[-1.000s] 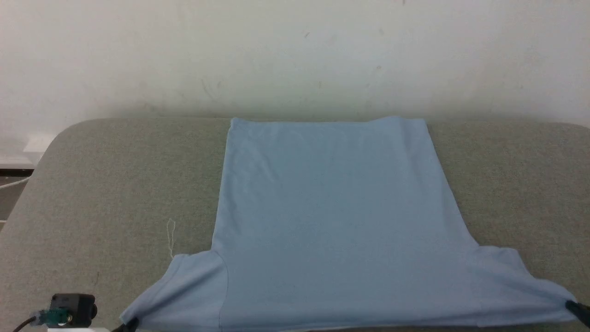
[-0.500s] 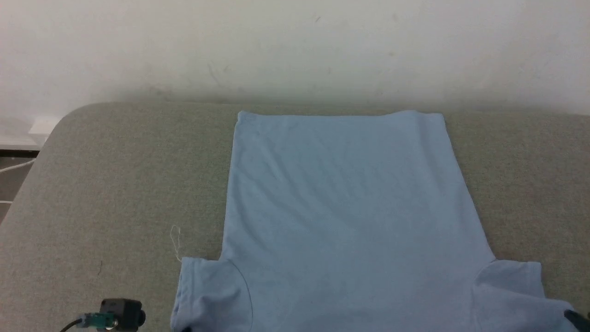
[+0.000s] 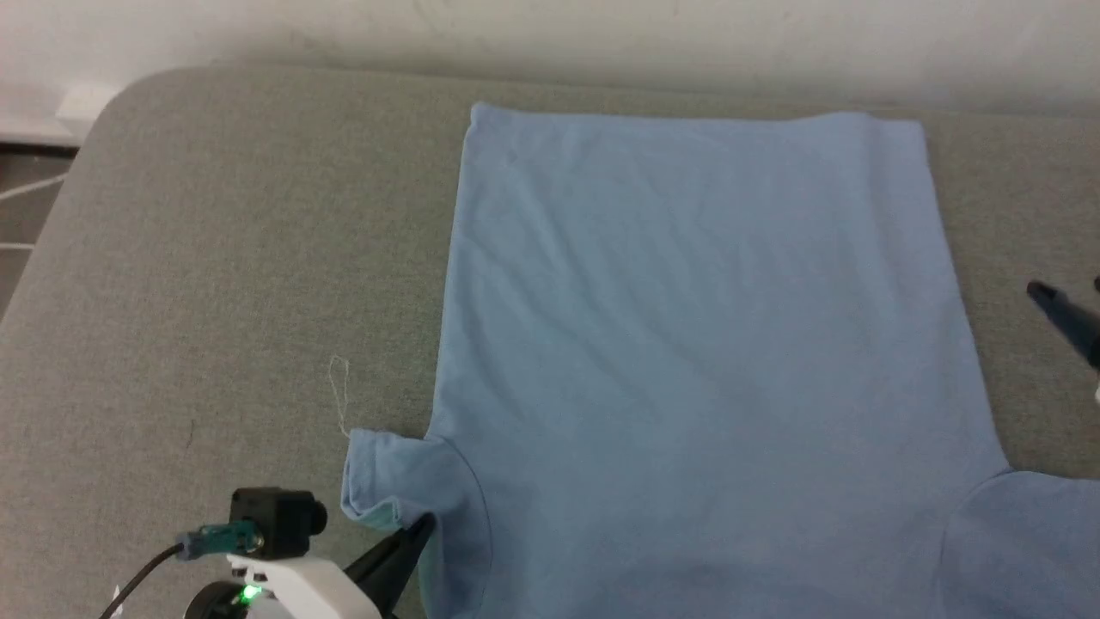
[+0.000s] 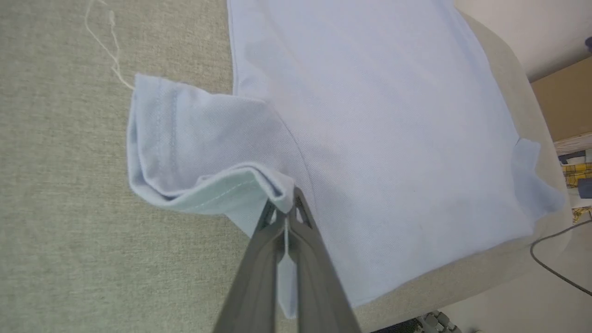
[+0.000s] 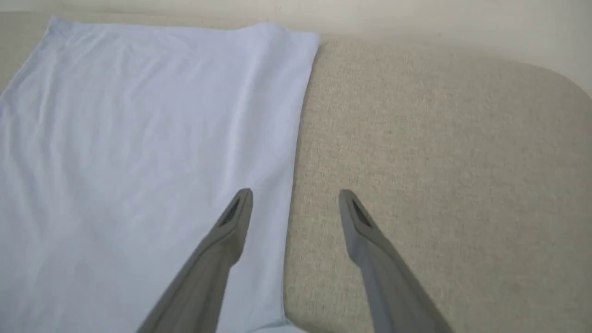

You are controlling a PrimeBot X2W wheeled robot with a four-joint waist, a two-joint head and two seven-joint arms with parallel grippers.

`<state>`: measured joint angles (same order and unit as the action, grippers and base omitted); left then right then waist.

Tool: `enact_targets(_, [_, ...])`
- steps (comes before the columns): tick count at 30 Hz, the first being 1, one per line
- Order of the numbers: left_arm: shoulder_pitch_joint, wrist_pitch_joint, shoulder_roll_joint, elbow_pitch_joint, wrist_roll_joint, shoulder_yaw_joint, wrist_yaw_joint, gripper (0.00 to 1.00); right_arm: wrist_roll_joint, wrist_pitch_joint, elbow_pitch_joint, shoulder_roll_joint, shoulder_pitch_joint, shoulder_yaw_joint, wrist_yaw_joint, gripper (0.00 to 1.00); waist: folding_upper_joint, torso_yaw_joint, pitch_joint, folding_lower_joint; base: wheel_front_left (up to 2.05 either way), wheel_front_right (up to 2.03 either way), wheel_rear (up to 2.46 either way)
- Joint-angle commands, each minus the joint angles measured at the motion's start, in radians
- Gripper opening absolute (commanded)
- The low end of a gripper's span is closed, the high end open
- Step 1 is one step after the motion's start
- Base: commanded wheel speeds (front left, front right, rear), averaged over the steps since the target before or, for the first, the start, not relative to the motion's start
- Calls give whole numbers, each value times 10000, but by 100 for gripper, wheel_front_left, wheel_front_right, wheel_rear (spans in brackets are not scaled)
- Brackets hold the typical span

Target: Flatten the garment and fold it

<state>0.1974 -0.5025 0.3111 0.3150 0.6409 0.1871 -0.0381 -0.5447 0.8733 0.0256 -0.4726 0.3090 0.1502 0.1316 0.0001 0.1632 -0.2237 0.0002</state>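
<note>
The garment (image 3: 687,344), a light blue short-sleeved shirt, lies flat on the grey table (image 3: 215,258) with its hem toward the wall. My left gripper (image 3: 421,529) is shut on the edge of the left sleeve (image 4: 185,152), which curls up in a fold at the fingertips (image 4: 284,210). My right gripper (image 3: 1067,285) hovers open off the garment's right side. In the right wrist view its open fingers (image 5: 240,208) straddle the garment's right edge (image 5: 291,152) with nothing between them. The right sleeve (image 3: 1031,533) lies loose at the lower right.
A loose white thread (image 3: 339,391) lies on the table just beyond the left sleeve. The table ends at a pale wall (image 3: 601,26) and rounds off at its far left corner (image 3: 120,94). A cable (image 4: 550,263) lies on the floor below the table's edge.
The head camera has tilted down. My right gripper let go of the right sleeve, opened and moved away along the garment's right side. My left gripper drew the left sleeve inward, folding it.
</note>
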Motion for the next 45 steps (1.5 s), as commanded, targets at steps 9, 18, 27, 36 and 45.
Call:
enact_targets(9, [-936, 507, -455, 554, -235, 569, -319, 0, 752, 913, -2350, -646, 4018, -122, -9, 100, -1, 1955, -3032, -2, 0, 0, 0])
enact_targets(18, [-1269, 1220, -1002, 366, -154, 1063, -520, 0, 2158, 876, -4427, -997, 6337, -238, -9, 100, -1, 2795, -3899, -2, 0, 0, 0])
enact_targets(27, [-1524, 1684, -1145, -67, -188, 1298, -639, 0, 2845, 538, -5770, -1468, 6801, -570, -9, 100, -1, 3105, -4094, -2, 0, 0, 0])
enact_targets(36, [-1636, 1901, -1101, -138, -287, 1264, -594, 0, 2520, 346, -6313, -1538, 6463, -954, -9, 0, -1, 2870, -3875, -2, 0, 0, 0])
enact_targets(45, [-1514, 1846, -978, -244, -363, 1204, -410, 0, 1913, -347, -6517, -1427, 5608, -1199, -9, 0, -1, 2205, -2759, -2, 0, 0, 0])
